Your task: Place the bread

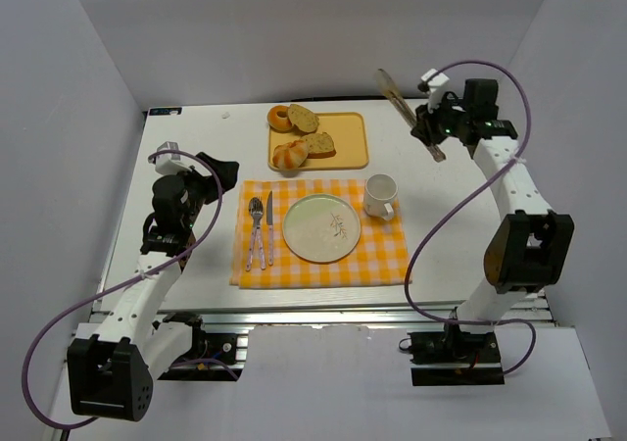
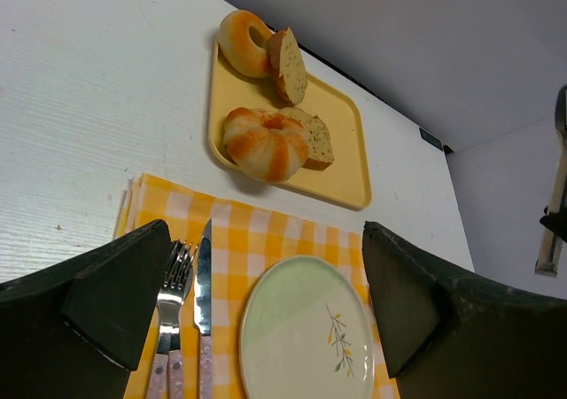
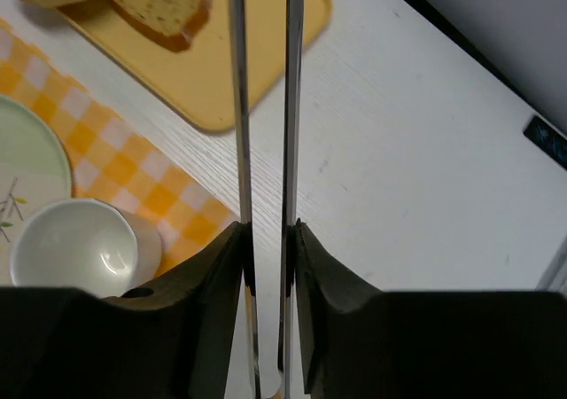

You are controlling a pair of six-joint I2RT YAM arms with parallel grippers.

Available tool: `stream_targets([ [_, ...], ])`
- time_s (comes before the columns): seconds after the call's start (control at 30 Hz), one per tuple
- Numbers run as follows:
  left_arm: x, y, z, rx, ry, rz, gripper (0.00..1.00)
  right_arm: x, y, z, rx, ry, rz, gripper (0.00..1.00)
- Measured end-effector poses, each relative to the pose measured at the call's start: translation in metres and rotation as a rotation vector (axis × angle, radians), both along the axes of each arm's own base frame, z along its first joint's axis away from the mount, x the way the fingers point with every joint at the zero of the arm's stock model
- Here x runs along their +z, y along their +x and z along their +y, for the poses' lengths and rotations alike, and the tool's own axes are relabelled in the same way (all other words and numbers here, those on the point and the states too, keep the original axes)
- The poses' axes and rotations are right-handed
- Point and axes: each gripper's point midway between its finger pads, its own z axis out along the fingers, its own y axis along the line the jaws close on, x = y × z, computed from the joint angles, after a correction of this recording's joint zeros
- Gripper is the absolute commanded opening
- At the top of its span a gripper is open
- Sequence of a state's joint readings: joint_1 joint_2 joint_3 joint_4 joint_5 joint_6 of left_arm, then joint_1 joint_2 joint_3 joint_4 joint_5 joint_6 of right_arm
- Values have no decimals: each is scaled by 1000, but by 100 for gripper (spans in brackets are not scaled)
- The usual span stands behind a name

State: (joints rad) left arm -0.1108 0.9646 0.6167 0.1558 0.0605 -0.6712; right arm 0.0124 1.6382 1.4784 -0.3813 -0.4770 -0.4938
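Right pincer [image 3: 266,232] clamps the tongs [image 3: 237,106], left pincer [image 2: 264,248] hangs apart, empty. Grip off-centre and the round bread [image 2: 266,144] could squirt out short of the plate [image 2: 283,328].

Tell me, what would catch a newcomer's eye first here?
The orange checked cloth in the middle, set with a plate, cup, fork and knife. Behind it, a yellow tray holds the bread beside slices and a ring-shaped loaf. At the far right, the right gripper holds long metal tongs aloft.
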Motion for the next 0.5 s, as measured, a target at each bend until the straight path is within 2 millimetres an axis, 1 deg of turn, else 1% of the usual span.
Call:
stream_targets([
  [0.07,0,0,0,0,1,2,98,6,7,26,83,-8,-17,38],
  [0.1,-1,0,0,0,2,4,98,5,10,38,118,-12,-12,40],
  [0.23,-2,-2,1,1,2,11,98,-2,21,81,225,-21,7,41],
  [0.37,3,-5,2,10,3,2,98,-9,34,109,286,-43,17,41],
  [0.5,4,-7,5,21,9,-1,98,-13,40,126,340,-105,-8,41],
])
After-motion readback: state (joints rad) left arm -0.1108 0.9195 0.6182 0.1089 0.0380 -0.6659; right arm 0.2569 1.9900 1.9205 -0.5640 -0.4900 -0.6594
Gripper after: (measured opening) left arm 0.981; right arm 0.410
